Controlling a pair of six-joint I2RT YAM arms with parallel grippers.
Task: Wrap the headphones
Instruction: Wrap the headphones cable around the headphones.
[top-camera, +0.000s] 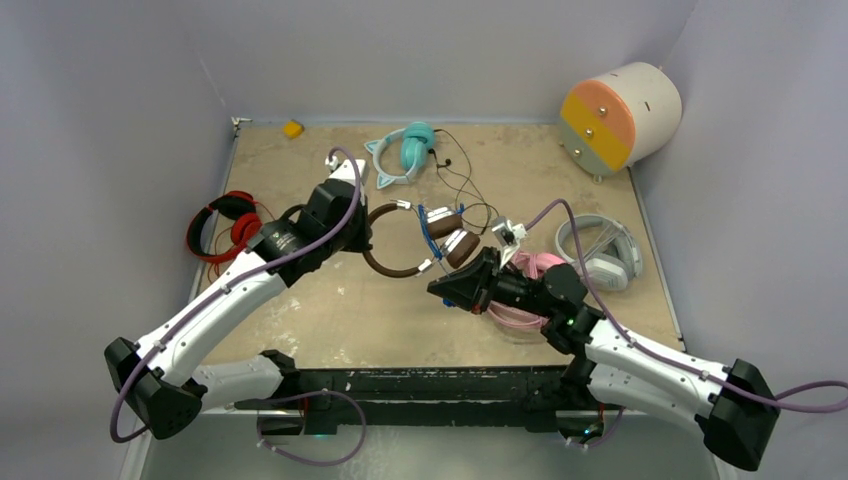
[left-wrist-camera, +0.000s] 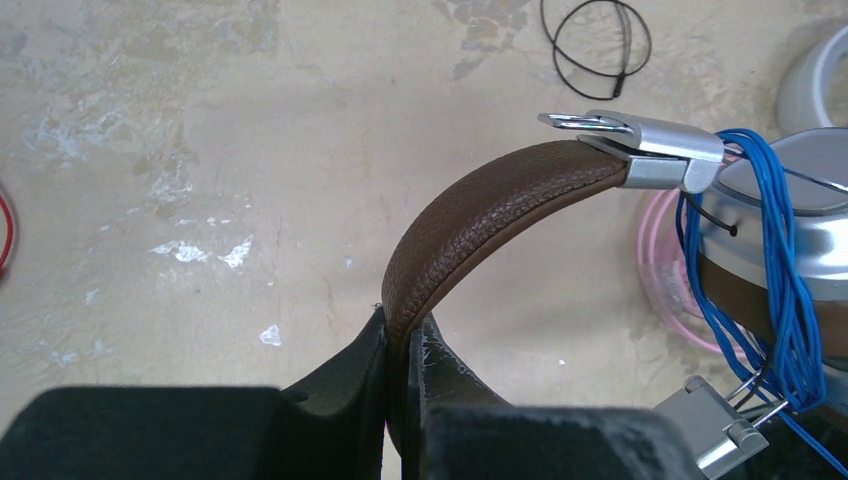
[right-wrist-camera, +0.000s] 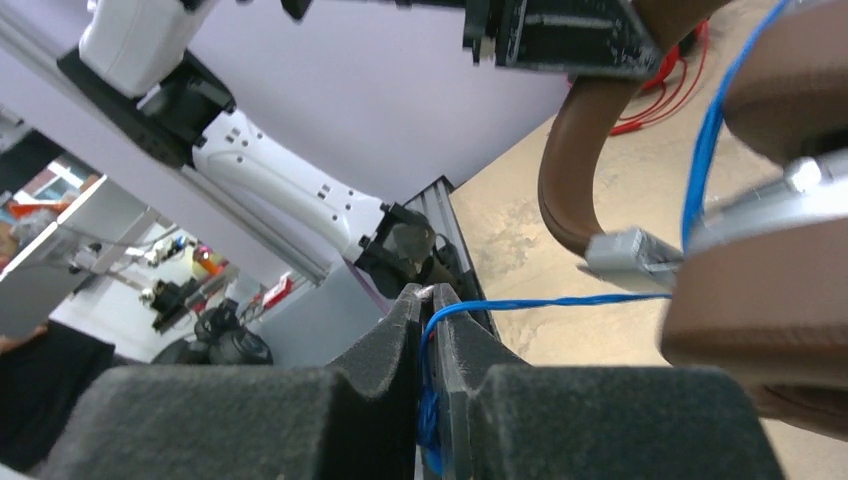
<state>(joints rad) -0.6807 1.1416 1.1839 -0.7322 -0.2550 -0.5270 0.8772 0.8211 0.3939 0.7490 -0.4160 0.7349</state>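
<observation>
**Top external view: brown headphones held between both arms, mid-table**

The table is walled at the back and on both sides. Its widest bare stretch lies toward the near edge, between the two arms, with another in the far left corner.

The left arm reaches in from the near left and the right arm from the near right. A white drum with an orange and yellow face sits against the right wall, in the table's far right corner.

Along the right edge lie the grey-white headphones, with the pink headphones partly under the right arm. The red headphones hug the left edge and the teal headphones lie near the back.

The brown headphones are at the centre. The left gripper is clamped tight on their leather headband. The right gripper has its jaws nearly together, pinching the blue cord, which also loops round the silver cup.

A small yellow piece rests at the back edge.
</observation>
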